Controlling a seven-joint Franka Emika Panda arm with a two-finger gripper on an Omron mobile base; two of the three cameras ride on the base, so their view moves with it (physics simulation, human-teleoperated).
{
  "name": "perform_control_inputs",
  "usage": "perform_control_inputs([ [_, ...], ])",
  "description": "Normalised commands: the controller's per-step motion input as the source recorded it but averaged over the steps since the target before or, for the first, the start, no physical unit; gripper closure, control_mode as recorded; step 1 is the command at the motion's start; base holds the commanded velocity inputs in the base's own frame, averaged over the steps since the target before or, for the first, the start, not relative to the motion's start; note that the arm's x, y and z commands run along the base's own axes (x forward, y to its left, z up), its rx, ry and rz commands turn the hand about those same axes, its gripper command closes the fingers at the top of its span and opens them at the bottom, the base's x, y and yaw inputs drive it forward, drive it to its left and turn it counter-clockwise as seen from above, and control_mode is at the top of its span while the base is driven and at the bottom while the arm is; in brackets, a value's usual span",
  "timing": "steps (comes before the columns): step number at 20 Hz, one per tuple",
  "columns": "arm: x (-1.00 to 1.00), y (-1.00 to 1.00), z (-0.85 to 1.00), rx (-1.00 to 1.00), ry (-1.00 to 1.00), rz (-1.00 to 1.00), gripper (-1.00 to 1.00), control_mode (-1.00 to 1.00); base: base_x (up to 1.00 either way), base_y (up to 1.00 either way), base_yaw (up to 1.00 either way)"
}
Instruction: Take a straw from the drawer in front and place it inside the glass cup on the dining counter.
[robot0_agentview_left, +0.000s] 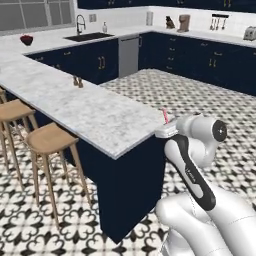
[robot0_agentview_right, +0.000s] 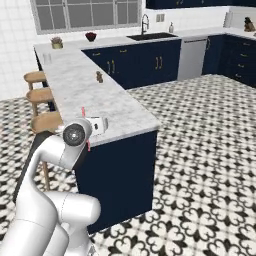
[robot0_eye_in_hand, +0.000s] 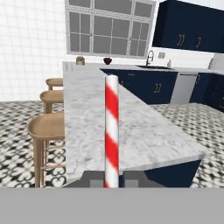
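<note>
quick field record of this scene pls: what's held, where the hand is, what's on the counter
held: red-and-white striped straw, upright between the shut fingers
gripper: gripper at the near end of the dining counter
on counter: two small brown shakers partway along
glass cup: cannot make it out
seating: wooden stools along the counter's left side
</note>
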Motion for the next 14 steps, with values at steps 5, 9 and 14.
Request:
perform_control_inputs([
  [5,0.0,0.0,0.0,0.0,0.0,0.0,1.0,1.0,-0.01,1.0,-0.39],
  [9,0.0,0.0,0.0,0.0,0.0,0.0,1.0,1.0,0.0,1.0,-0.39],
  [14,0.0,0.0,0.0,0.0,0.0,0.0,1.0,1.0,-0.01,1.0,-0.39],
])
